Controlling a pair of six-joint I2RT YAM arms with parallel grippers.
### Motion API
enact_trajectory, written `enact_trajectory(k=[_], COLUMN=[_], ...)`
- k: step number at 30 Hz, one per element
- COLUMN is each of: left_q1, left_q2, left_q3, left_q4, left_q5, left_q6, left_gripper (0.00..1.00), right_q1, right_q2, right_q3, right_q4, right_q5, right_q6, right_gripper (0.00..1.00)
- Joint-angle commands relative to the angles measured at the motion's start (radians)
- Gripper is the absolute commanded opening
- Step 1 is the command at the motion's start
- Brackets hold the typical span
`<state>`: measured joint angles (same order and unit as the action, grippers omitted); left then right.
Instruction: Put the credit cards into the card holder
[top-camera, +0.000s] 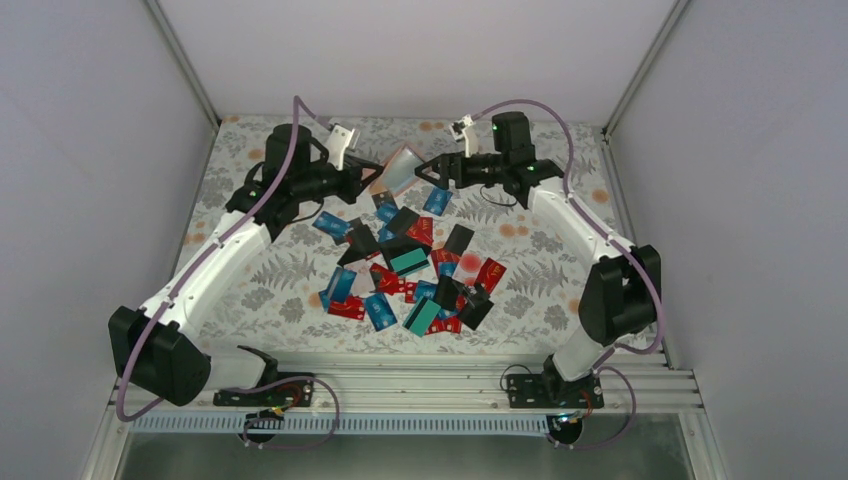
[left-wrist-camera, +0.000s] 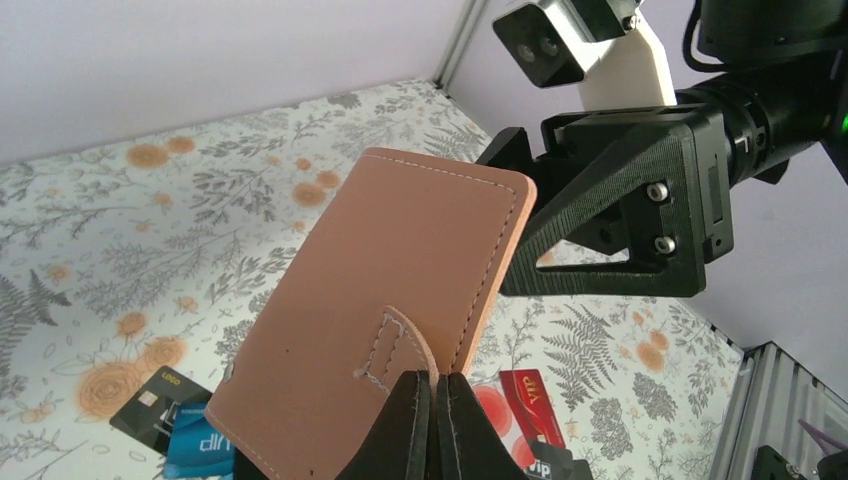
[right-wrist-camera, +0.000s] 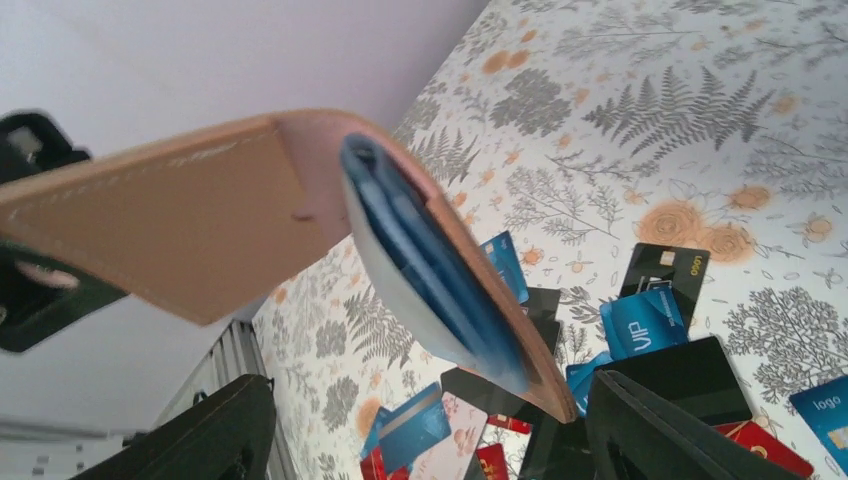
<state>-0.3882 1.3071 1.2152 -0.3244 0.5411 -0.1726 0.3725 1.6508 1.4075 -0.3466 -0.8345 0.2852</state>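
I'm holding the card holder (left-wrist-camera: 400, 280) up in the air over the far side of the tabletop (top-camera: 560, 270). It's tilted, with its open end facing my right arm. My left gripper (left-wrist-camera: 435, 425) is pinching its stitched tab, jaws closed tight on the leather. Some blue cards (right-wrist-camera: 430, 260) are sitting in its pocket, their edges showing at the mouth. My right gripper (right-wrist-camera: 430, 430) is hovering just in front of that mouth, fingers spread wide on either side and gripping nothing. Below, and nearer my bases, the other credit cards (top-camera: 405, 275) are lying in a loose overlapping heap on the floral tabletop: blue, red, black and teal.
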Motion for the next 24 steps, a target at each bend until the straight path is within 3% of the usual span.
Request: enact_trajectory(k=[1, 14, 24], left_q1=[0.004, 0.028, 0.118], left_q2=[0.013, 0.013, -0.075], left_q3=[0.013, 0.049, -0.043], left_q4=[-0.019, -0.24, -0.403], left_q5=[-0.051, -0.232, -0.357], left_q6=[-0.029, -0.209, -0.259], left_gripper=[0.02, 0.02, 0.02], right_q1=[0.009, 0.024, 0.134], right_q2=[0.004, 0.112, 0.169], right_q3=[-0.033, -0.126, -0.156], right_q4=[0.1, 0.183, 0.175], right_q5=[0.093, 0.064, 0.081], right_q6=[0.069, 0.101, 0.085], right_gripper=[0.81, 0.82, 0.68])
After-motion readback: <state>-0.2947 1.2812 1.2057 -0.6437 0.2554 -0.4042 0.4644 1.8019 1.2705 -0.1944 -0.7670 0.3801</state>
